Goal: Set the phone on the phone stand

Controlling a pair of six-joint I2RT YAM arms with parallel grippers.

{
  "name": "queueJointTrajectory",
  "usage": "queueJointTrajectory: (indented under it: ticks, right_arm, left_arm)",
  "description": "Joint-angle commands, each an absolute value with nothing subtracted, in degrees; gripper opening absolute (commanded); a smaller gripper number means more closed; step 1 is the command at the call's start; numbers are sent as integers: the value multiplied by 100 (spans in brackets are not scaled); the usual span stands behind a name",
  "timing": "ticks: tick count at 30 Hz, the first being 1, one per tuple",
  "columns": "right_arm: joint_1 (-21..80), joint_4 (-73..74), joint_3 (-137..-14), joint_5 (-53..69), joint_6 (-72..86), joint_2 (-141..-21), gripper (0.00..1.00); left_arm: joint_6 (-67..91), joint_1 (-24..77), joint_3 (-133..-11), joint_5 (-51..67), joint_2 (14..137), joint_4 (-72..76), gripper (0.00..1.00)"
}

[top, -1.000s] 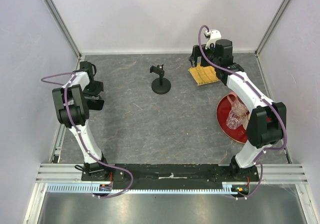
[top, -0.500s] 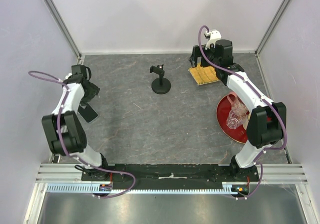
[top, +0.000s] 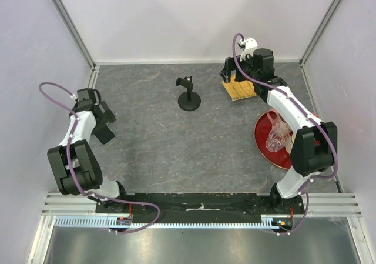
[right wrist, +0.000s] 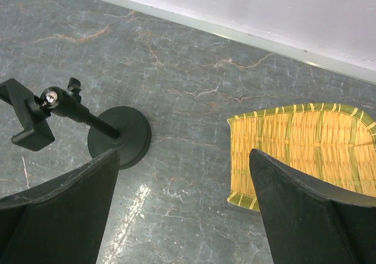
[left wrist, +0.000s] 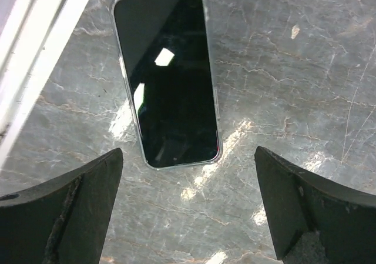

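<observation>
The phone [left wrist: 166, 76] is a thin black slab lying flat, screen up, on the grey table near the left wall; it also shows in the top view [top: 106, 135]. My left gripper [left wrist: 188, 217] is open and empty, hovering over bare table just short of the phone's near end, its fingers [left wrist: 64, 211] not touching it; in the top view the left gripper [top: 101, 120] is beside the phone. The black phone stand [top: 188, 96] stands upright mid-table at the back, its cradle empty. My right gripper [right wrist: 182, 217] is open and empty, right of the stand's disc base [right wrist: 120, 136].
A yellow bamboo mat [top: 238, 89] lies under the right gripper [top: 230, 74] and shows in the right wrist view [right wrist: 299, 152]. A round red plate [top: 263, 136] with a clear glass object [top: 276, 133] sits at the right. A white wall rail [left wrist: 35, 58] runs beside the phone.
My left arm has folded back toward the left wall and its gripper has come up toward the near-left, next to the phone. The right arm has barely moved.
</observation>
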State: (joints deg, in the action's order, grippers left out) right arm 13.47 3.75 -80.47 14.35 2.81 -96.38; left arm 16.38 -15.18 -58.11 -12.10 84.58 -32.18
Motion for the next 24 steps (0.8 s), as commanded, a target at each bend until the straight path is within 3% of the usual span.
queueJointTrajectory:
  ticks: [1,4,13,24]
  right_arm:
    - [1327,158,-7937,1582,70,-9290,98]
    - [1327,149,-7919,1635,35,-9264,98]
    - [1327,123,-7831,1582,35,-9150,98]
    - [1283,-167,-7655,1617,44,-9149,98]
  left_arm:
    - [1608,-2266,-5432,-28,8279,-2638,100]
    - [1775,-2557,-5300,544,8559,-2575,100]
    - [1960,-2575,-5449,580,9307,-2461,100]
    - [2425,-2558,-5625,36,9851,-2557,100]
